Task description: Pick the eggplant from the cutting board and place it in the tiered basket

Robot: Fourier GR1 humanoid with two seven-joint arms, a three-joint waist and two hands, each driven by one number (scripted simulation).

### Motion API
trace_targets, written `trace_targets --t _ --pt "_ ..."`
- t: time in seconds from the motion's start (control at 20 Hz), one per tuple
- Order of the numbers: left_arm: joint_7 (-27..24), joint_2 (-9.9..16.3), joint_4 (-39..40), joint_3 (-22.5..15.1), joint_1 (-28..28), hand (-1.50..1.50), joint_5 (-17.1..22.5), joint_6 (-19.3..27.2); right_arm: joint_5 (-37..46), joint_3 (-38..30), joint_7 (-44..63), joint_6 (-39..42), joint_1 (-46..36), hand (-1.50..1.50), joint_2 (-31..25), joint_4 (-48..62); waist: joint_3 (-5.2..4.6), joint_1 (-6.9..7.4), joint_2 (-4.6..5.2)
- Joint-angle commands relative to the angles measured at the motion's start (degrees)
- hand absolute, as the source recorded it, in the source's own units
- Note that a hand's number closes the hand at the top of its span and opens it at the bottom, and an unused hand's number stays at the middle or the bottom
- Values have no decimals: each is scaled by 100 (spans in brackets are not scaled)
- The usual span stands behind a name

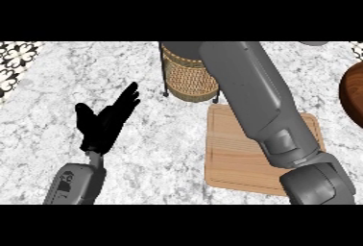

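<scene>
Right arm over tiered basket (pixel 186 77); eggplant not visible.
My right hand was hidden beyond the forearm, state and load unknowable. Left hand (pixel 106 122) rested open, left of cutting board (pixel 237 161), holding nothing.

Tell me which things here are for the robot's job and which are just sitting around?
For the job:
- cutting board, light wood, with nothing showing on its bare part
- tiered basket, woven, behind the board
- right forearm, reaching up over the basket; its hand is out of sight, and so is the eggplant

Just there:
- left hand, open, resting
- dark wooden thing at the right edge
</scene>
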Motion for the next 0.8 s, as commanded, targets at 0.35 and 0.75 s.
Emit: trace_targets --t 0.35,0.75 --pt "37 -13 150 84 -105 0 -51 99 -753 -124 -1735 -1275 -569 -150 2 1021 -5 -72 -17" --pt "-139 105 54 260 285 0 4 98 -855 -562 -1227 -2481 -619 -150 -172 1173 0 -433 -145"
